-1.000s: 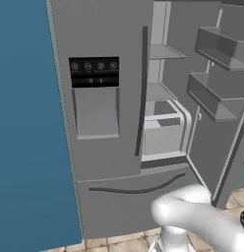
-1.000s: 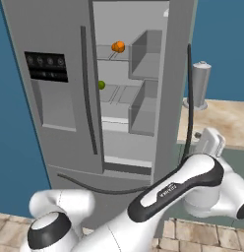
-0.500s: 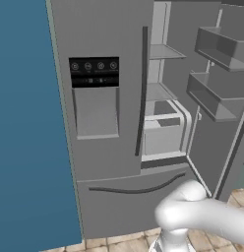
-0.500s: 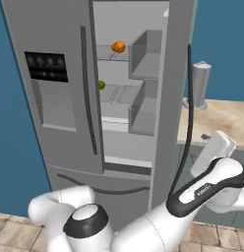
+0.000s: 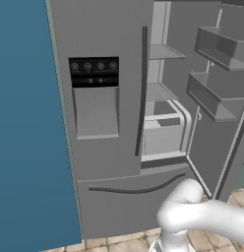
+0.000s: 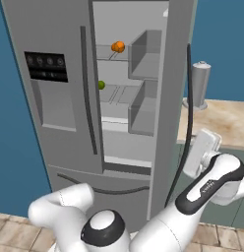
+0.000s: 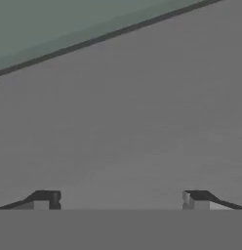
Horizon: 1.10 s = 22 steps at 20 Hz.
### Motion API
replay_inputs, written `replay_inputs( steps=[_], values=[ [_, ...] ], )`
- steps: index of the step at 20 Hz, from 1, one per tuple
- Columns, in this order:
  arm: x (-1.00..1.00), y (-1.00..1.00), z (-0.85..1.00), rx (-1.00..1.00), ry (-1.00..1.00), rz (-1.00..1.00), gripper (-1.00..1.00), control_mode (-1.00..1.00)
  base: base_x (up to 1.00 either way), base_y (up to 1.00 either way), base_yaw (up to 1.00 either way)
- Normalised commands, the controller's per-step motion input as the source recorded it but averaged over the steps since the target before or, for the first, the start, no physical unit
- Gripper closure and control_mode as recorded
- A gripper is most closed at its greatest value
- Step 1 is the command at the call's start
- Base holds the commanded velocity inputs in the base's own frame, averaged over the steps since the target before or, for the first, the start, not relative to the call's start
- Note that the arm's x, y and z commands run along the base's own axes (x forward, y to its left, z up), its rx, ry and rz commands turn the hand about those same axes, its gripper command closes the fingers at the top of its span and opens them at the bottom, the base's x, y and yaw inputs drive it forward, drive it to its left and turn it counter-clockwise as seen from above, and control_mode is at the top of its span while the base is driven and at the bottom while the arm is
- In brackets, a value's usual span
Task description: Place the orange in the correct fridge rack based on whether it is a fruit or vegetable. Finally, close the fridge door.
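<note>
Against the fridge door [image 7: 142, 122], hand [image 7: 121, 201] spread wide, holding nothing.

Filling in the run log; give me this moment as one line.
orange: on upper fridge rack | fridge door: open | gripper: open, empty, facing door's outer face | next: likely push door shut

arm bent low to the right, end effector [image 7: 121, 201] spread wide, empty.
</note>
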Motion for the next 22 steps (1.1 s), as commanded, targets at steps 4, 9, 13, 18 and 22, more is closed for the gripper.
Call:
replay_inputs(
  steps=[4,9,13,18,22],
  values=[
    [0.28,1.00,0.01,-0.03,-0.07,0.15,-1.00,-1.00,0.00,0.00,0.00],
    [0.40,1.00,0.09,-0.01,-0.14,0.10,-1.00,-1.00,0.00,0.00,0.00],
    [0.43,1.00,0.13,0.00,-0.18,0.06,-1.00,-1.00,0.00,0.00,0.00],
    [0.15,0.99,0.10,-0.01,-0.23,0.07,-1.00,-1.00,0.00,0.00,0.00],
    [0.00,1.00,0.10,-0.04,-0.28,0.01,-1.00,-1.00,0.00,0.00,0.00]
  ],
)
